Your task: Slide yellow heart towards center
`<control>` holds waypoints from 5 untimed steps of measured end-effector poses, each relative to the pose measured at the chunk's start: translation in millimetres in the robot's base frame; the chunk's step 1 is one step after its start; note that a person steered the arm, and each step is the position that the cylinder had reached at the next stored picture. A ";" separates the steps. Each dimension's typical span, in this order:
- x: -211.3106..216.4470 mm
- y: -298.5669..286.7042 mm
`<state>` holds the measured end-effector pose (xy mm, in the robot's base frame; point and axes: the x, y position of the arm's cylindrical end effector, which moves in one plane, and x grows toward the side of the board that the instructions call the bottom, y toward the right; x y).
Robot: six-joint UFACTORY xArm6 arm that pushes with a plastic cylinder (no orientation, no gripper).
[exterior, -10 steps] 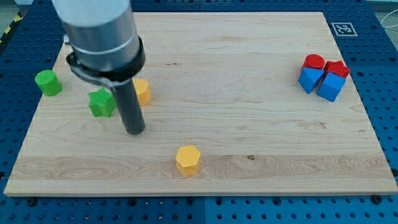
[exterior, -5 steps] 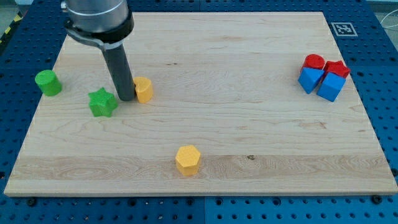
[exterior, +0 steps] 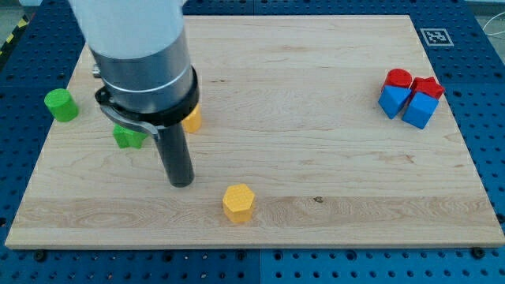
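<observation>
The yellow heart [exterior: 192, 120] lies on the wooden board [exterior: 316, 126] left of its middle, mostly hidden behind my arm, so only its right edge shows. My tip [exterior: 181, 182] rests on the board below the heart and apart from it, up and to the left of a yellow hexagon [exterior: 237, 203]. A green star [exterior: 127, 137] sits left of the rod, partly covered by the arm.
A green cylinder [exterior: 61, 105] stands at the board's left edge. At the right edge a red cylinder [exterior: 398, 78], a red block [exterior: 428, 86] and two blue blocks [exterior: 392, 100] [exterior: 420, 110] are bunched together. A marker tag [exterior: 435, 36] sits in the top right corner.
My tip has moved from just left of the yellow heart down towards the view's bottom and slightly right. The heart sits a little further right than before. The arm now covers most of it.
</observation>
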<state>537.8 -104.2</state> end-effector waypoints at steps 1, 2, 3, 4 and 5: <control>-28.1 -10.9; -61.3 -16.9; -93.8 -20.4; -119.0 -24.1; -129.3 -25.5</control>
<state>408.5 -129.8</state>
